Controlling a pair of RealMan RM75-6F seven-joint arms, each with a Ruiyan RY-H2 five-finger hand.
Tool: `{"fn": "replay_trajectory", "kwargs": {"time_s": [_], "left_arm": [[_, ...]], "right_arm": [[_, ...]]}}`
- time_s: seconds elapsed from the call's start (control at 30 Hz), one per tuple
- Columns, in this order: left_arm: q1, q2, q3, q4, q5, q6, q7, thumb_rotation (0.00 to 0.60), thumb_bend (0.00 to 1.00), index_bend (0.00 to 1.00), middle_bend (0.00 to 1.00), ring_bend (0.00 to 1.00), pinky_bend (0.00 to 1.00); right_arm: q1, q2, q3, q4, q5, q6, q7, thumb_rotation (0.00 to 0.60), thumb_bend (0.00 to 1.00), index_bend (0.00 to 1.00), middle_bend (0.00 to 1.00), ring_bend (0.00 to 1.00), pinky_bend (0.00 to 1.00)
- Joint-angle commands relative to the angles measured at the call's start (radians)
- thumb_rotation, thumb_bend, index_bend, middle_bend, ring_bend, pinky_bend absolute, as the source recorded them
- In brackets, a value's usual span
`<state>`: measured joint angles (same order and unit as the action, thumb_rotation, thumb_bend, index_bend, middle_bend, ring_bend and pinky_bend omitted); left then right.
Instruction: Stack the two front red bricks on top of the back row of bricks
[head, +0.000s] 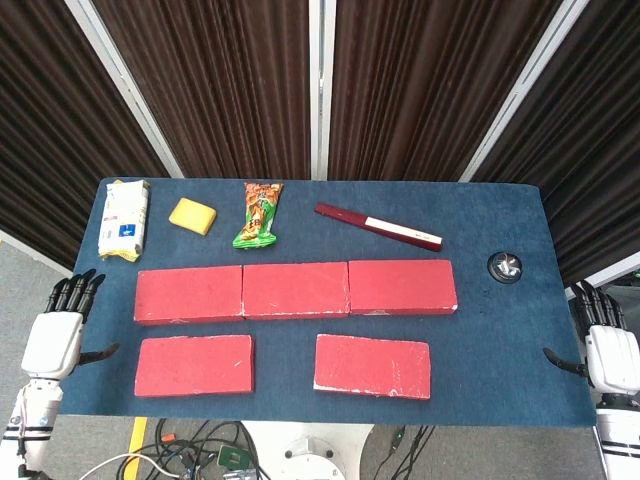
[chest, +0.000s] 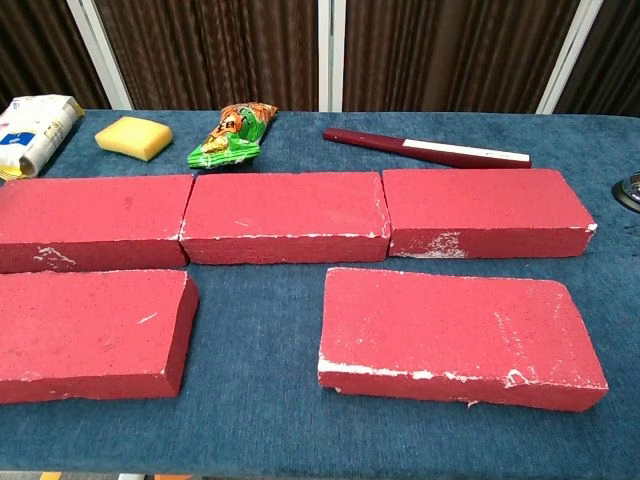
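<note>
Two front bricks lying flat on the blue table (head: 480, 215), well apart from each other: left front brick (head: 194, 364) near the table's front-left, right front brick (head: 372, 365) toward front-centre, slightly skewed, white chips along its near edge. Not yet stacked; nothing on top of either.

Behind them, separated by a strip of bare cloth, back row (head: 296, 290) of three red bricks laid end to end, touching or nearly so. Tops of that row bare. In the chest view, same layout: right front brick (chest: 461, 335) close to the camera, left front brick (chest: 90, 332) cut off by the frame edge, back row (chest: 285, 217) running across behind.

Left hand (head: 62, 332) off the table's left edge, fingers spread and pointing away, thumb sticking toward the table, holding nothing. Right hand (head: 605, 345) off the right edge, likewise released, fingers apart, thumb pointing inward, empty. Neither touching any brick. Neither visible in the chest view.

Along the far side: white packet (head: 125, 219) at the left, yellow sponge (head: 193, 216) just beside it, green snack bag (head: 260, 215) next, then a dark red bar (head: 378, 227) with a white band lying at a slant. Small round metal object (head: 504, 266) near the right edge.
</note>
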<state>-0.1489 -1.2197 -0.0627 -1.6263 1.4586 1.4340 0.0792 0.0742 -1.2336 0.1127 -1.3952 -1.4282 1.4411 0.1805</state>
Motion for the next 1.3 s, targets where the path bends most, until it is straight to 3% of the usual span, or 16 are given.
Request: {"fn": "replay_trajectory", "kwargs": {"time_s": [0.03, 0.63, 1.0, 1.3], "left_arm": [[-0.001, -0.004, 0.001, 0.004, -0.002, -0.003, -0.006, 0.6, 0.0, 0.0, 0.0, 0.0, 0.0], [0.0, 0.014, -0.002, -0.014, 0.014, 0.017, 0.011, 0.6, 0.0, 0.0, 0.0, 0.0, 0.0], [-0.008, 0.006, 0.0, -0.014, 0.019, 0.007, 0.008, 0.6, 0.0, 0.0, 0.0, 0.0, 0.0], [-0.023, 0.028, 0.026, -0.001, 0.056, -0.029, -0.083, 0.6, 0.0, 0.0, 0.0, 0.0, 0.0]], "right_arm": [[-0.002, -0.001, 0.0, 0.002, -0.002, 0.006, 0.005, 0.6, 0.05, 0.0, 0.0, 0.0, 0.0], [0.018, 0.032, -0.023, -0.054, -0.053, -0.006, -0.032, 0.6, 0.04, 0.0, 0.0, 0.0, 0.0], [0.058, 0.092, -0.092, -0.274, -0.125, -0.098, -0.146, 0.6, 0.0, 0.0, 0.0, 0.0, 0.0], [0.106, 0.032, -0.153, -0.417, -0.159, -0.216, -0.304, 0.6, 0.0, 0.0, 0.0, 0.0, 0.0]]}}
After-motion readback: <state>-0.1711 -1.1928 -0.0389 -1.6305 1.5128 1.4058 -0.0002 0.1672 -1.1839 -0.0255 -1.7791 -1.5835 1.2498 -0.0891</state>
